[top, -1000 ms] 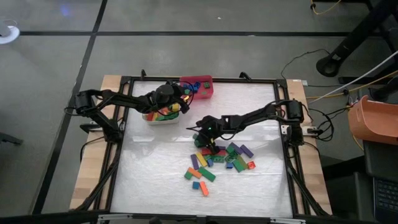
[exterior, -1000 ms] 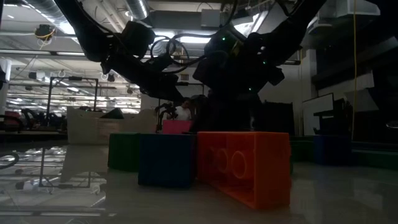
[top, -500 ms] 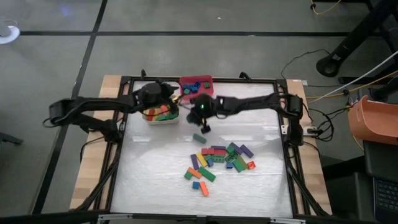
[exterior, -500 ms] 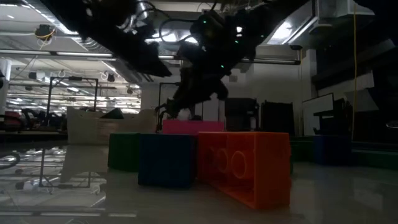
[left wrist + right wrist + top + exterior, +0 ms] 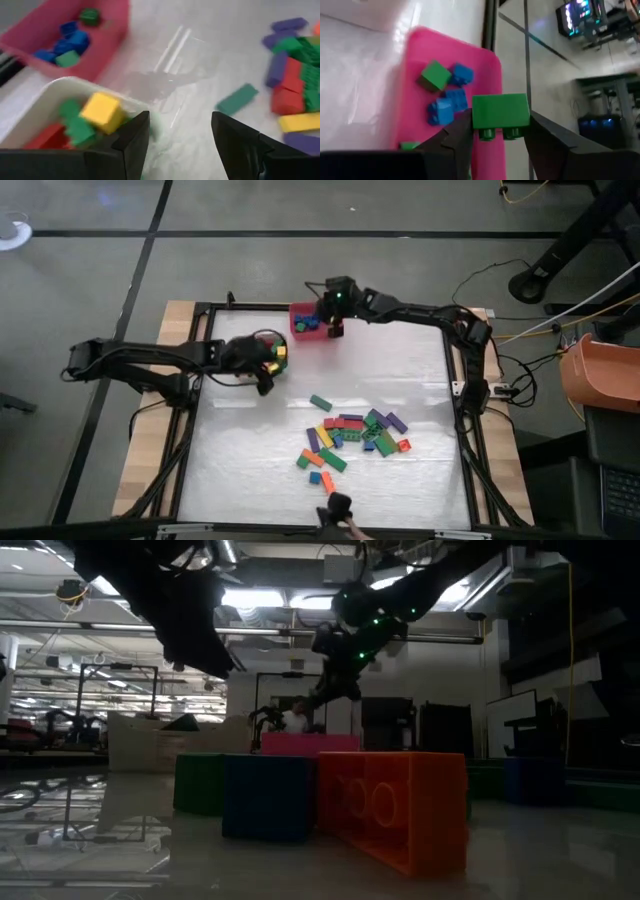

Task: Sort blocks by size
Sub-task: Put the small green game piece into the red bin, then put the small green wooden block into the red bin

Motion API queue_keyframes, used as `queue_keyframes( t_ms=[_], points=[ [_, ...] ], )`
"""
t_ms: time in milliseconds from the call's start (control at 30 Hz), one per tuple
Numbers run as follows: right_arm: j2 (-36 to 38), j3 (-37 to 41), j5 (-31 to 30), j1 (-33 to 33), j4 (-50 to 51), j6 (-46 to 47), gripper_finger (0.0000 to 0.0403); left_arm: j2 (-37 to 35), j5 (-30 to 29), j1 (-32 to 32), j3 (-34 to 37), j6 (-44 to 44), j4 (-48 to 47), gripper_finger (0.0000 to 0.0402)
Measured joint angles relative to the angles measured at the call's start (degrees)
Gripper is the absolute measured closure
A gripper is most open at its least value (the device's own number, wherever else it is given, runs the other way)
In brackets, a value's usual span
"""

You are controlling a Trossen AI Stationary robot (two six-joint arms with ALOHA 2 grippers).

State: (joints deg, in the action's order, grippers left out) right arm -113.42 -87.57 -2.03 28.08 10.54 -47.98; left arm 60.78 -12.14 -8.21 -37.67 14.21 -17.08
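High view: the right gripper (image 5: 333, 330) hangs over the far-side red bin (image 5: 302, 327); the left gripper (image 5: 264, 380) sits at the near edge of the white bin (image 5: 276, 352), left of the red one. The loose blocks (image 5: 350, 440) lie in a heap mid-table, with one green bar (image 5: 320, 402) apart on its far-left side.
Low view: an orange brick (image 5: 395, 805), a blue one (image 5: 265, 797) and a green one (image 5: 198, 783) fill the foreground; both arms are dark shapes above, too dim to read.
Left wrist view: the left fingers (image 5: 131, 142) stand apart with nothing between them, above the white bin's yellow block (image 5: 102, 111).
Right wrist view: a green block (image 5: 500, 114) sits between the right fingers (image 5: 456, 135), seemingly still pinched, over the red bin and its blue and green blocks.
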Motion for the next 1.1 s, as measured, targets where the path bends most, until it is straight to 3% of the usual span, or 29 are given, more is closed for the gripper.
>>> queue_keyframes(
  t_ms=[433,800,1100],
  points=[
    [-0.2,0.0,0.5,1.2,0.2,2.8,0.0215,10.6,0.0,10.5,0.0,-0.8,11.6,0.0202],
    [-0.2,0.0,-2.0,1.2,0.1,2.8,0.0156,18.5,0.2,19.8,0.0,-0.9,20.4,0.0202],
    [-0.2,0.0,-1.8,1.2,2.4,2.9,0.015,24.1,8.3,28.1,0.0,-1.0,29.9,0.0202]
  ],
)
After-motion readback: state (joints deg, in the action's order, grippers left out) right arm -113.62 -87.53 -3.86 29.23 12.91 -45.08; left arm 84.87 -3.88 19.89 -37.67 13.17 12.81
